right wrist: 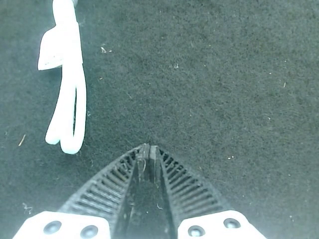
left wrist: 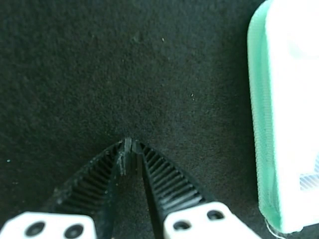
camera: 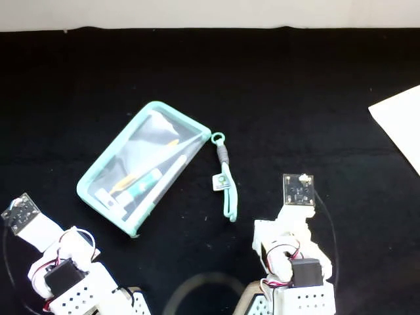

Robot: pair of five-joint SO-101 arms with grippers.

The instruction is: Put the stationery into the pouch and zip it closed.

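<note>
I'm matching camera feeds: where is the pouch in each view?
High view: pouch left of centre on the black cloth.
Left wrist view: pouch beside the shut left gripper.
Right wrist view: its strap, ahead of the right gripper, off to one side.
Shared landmark: the black cloth.

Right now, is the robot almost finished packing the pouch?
Looks done. The stationery lies inside the pouch, and its strap trails from one corner, so the zip seems closed, though I can't be sure. Nothing in hand: left end effector and right end effector are shut, empty. Nothing seems left.
</note>
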